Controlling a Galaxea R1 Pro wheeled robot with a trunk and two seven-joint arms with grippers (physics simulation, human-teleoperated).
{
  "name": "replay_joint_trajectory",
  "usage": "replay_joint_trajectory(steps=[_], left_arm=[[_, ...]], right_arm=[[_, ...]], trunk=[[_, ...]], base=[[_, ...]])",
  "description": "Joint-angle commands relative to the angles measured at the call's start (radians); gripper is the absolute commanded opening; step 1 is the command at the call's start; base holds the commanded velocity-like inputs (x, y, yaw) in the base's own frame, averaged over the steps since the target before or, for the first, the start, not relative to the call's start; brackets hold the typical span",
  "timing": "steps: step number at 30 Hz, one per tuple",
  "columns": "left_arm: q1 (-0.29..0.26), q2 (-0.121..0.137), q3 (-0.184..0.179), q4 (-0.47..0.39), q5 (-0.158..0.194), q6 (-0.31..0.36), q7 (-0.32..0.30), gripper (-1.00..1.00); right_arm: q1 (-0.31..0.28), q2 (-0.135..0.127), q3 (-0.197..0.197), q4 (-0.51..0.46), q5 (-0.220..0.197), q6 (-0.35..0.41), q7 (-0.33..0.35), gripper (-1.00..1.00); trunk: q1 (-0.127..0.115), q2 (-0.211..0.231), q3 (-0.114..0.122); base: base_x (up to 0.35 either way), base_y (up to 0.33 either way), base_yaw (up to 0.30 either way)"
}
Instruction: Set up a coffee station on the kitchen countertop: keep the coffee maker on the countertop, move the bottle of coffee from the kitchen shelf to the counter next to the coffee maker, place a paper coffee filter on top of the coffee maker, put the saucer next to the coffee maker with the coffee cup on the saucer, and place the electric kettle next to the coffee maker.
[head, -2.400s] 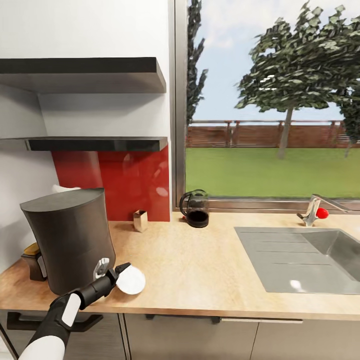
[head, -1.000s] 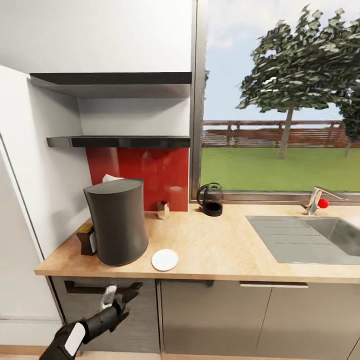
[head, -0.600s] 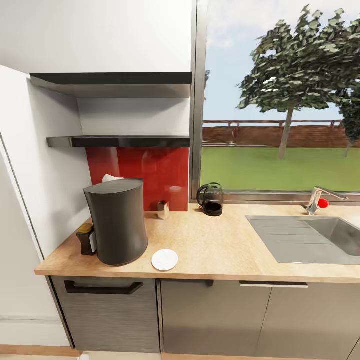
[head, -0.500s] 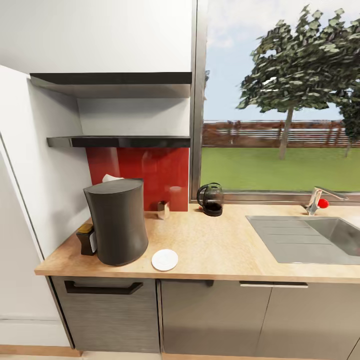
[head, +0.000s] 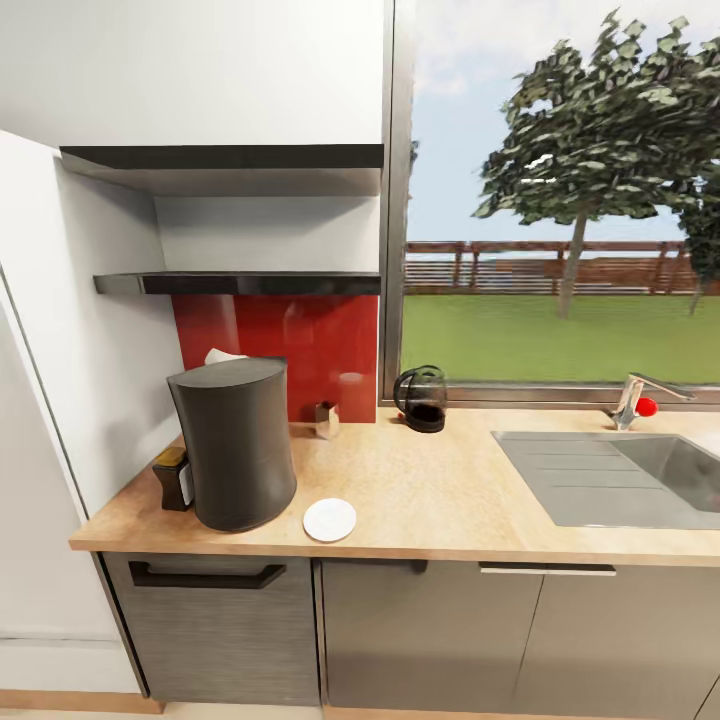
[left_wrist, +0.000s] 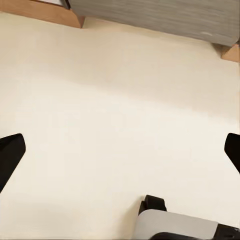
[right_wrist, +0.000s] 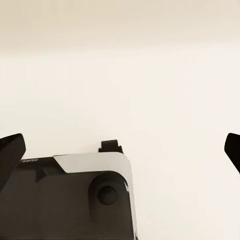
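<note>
The speckled tan wood-look surface (head: 450, 490) carries the matte dark-grey coffee maker (head: 234, 444), with the flat round white saucer (head: 329, 520) just beside it. The rounded glass electric kettle (head: 423, 398) stands well apart, under the window. The left gripper (left_wrist: 120, 150) and right gripper (right_wrist: 120, 150) are held with fingers apart, empty, over pale floor. The kettle would best be gripped by its loop handle.

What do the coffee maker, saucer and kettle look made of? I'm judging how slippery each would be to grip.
The coffee maker looks like matte dark-grey plastic or coated metal, with no sharp highlights. The saucer is plain white with a smooth, even surface, possibly glazed ceramic. The electric kettle seems clear glass, see-through with dark contents, with black, likely plastic, base and handle.
</note>
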Motion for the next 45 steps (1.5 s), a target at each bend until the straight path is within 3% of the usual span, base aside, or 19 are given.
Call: replay_joint_trajectory(steps=[1,5,15,19,45], left_arm=[[-0.001,0.000,0.008,0.015,-0.009,-0.010,0.012,1.00],[0.002,0.002,0.008,0.082,-0.018,-0.019,0.047,1.00],[0.017,0.000,0.008,0.115,-0.182,-0.017,0.051,1.00],[0.018,-0.004,0.009,0.115,-0.212,-0.016,0.051,1.00],[0.022,-0.007,0.010,0.150,-0.225,-0.013,0.052,1.00]], right_arm=[[0.000,-0.001,0.008,-0.004,-0.008,0.001,-0.008,1.00],[0.000,-0.004,0.006,-0.003,-0.010,0.001,-0.011,1.00],[0.000,-0.009,0.005,-0.001,-0.041,0.001,-0.009,1.00],[0.000,-0.009,0.005,-0.001,-0.048,0.001,-0.009,1.00],[0.000,-0.009,0.005,0.002,-0.051,0.001,-0.011,1.00]], trunk=[[0.000,-0.001,0.000],[0.000,-0.001,0.000],[0.000,-0.001,0.000],[0.000,-0.001,0.000],[0.000,-0.001,-0.008]], base=[[0.000,0.000,0.000],[0.000,0.000,-0.172],[0.001,-0.060,-0.291],[0.055,-0.243,-0.300],[0.152,-0.247,-0.300]])
